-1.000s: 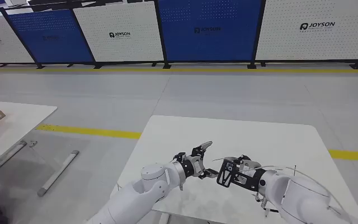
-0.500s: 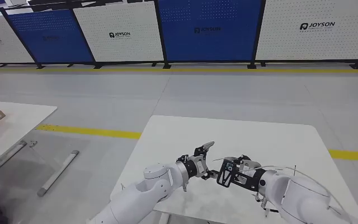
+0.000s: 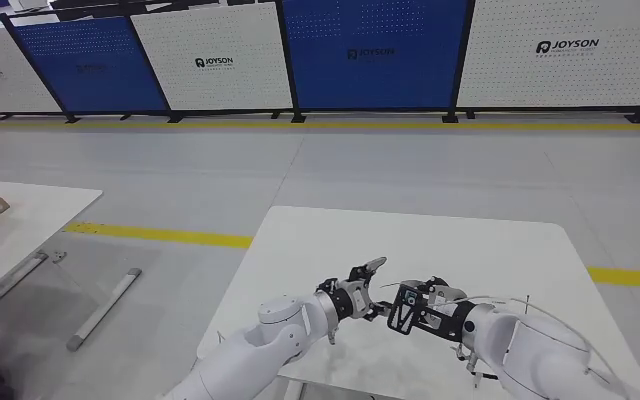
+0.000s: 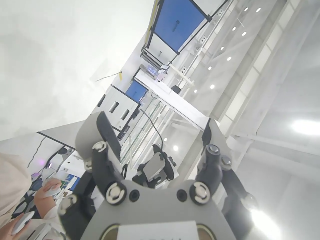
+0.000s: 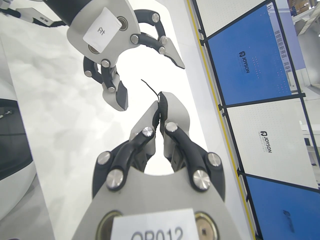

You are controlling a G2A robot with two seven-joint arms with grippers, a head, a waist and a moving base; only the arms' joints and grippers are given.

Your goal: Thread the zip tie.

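Observation:
My right gripper [image 5: 160, 101] is shut on a thin black zip tie [image 5: 150, 88], whose short free end sticks out past the fingertips. My left gripper [image 5: 152, 82] faces it with its jaws wide open, and the tie's tip lies in the gap between them without touching either finger. In the top view the left gripper [image 3: 377, 289] and the right gripper [image 3: 398, 303] meet tip to tip above the near part of the white table [image 3: 450, 240]. From the left wrist, my open left gripper [image 4: 157, 131] frames the right gripper [image 4: 160, 162] and the tie [image 4: 151, 122].
The table's near edge [image 3: 330, 385] runs just below both arms. Grey floor with a yellow line [image 3: 160, 235] and blue and white partition panels [image 3: 375, 55] lie beyond the table.
My left gripper has edged right and slightly down toward the right gripper, staying open. The right gripper has kept still with the zip tie in it.

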